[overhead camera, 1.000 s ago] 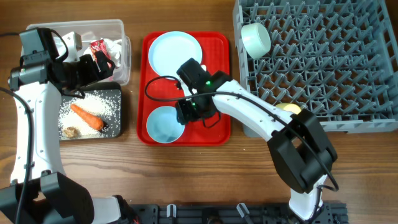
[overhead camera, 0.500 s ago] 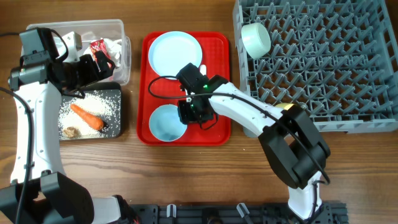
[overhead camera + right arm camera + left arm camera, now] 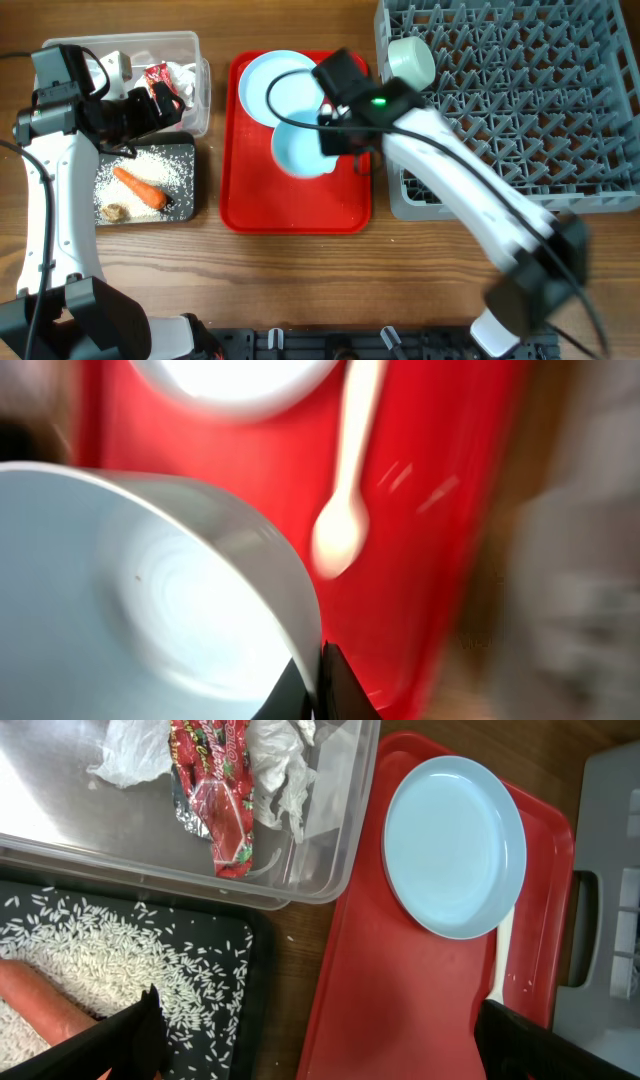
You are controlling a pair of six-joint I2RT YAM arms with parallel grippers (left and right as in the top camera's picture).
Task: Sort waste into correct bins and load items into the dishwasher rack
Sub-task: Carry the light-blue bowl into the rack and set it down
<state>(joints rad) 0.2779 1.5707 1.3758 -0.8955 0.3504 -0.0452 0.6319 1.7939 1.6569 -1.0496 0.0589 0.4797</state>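
My right gripper (image 3: 328,138) (image 3: 318,682) is shut on the rim of the pale blue bowl (image 3: 303,150) (image 3: 150,600), which hangs above the red tray (image 3: 295,205). Behind it on the tray lie the pale blue plate (image 3: 275,82) (image 3: 455,845) and the white spoon (image 3: 345,510). A mint-green bowl (image 3: 411,62) sits in the grey dishwasher rack (image 3: 520,100). My left gripper (image 3: 163,102) (image 3: 320,1050) is open above the edge between the clear tub (image 3: 190,45) and the black tub (image 3: 188,205). Red-and-white wrapper (image 3: 215,790) and tissue (image 3: 285,770) lie in the clear tub. Carrot (image 3: 140,187), rice (image 3: 130,960) and a brown scrap (image 3: 114,212) lie in the black tub.
The right arm (image 3: 470,210) stretches from the table's front edge across the rack's near-left corner to the tray. Bare wood table (image 3: 300,280) shows in front of the tray and tubs. The right wrist view is blurred.
The right gripper shut on the blue bowl's rim at the tray's front and carried it up and toward the tray's back right. The left arm has not moved.
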